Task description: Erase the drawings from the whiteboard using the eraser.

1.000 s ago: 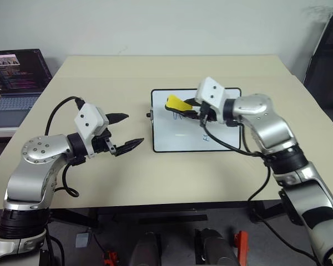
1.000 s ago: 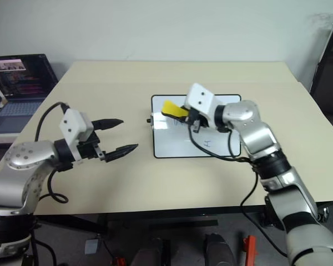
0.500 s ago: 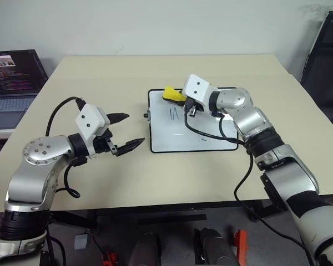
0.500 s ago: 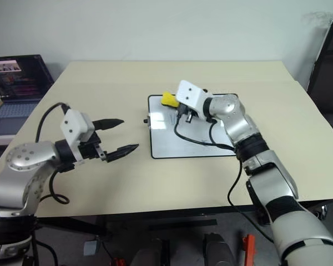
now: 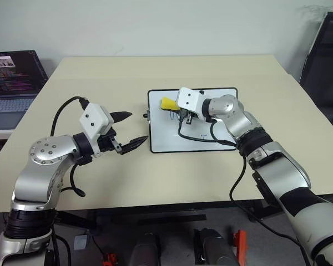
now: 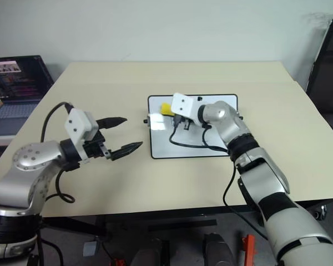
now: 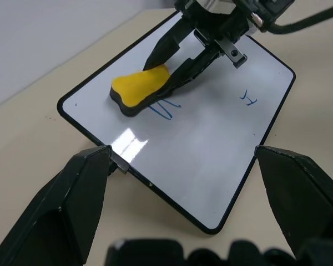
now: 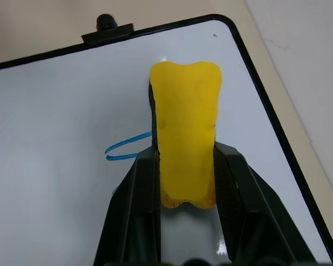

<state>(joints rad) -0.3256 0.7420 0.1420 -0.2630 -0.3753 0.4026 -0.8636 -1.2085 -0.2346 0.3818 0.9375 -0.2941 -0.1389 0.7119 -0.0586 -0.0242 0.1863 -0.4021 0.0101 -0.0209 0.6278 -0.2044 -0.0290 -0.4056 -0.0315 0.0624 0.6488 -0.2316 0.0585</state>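
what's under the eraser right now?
The eraser, pinched in the right gripper, sits over the whiteboard near one short end. Blue drawings poke out beside it; any strokes directly beneath are covered, and so is the contact.

An open laptop (image 5: 14, 77) sits left of the beige table (image 5: 100, 72); a black chair (image 5: 324, 66) stands right.

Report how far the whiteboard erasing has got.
Done: the right gripper is shut on the eraser and has it on the whiteboard. In hand: the eraser sits at the edge of the zigzag scribble, which is partly visible beside it. Left: that scribble and a second small blue mark farther along the board. The left gripper hangs open off the board's side.
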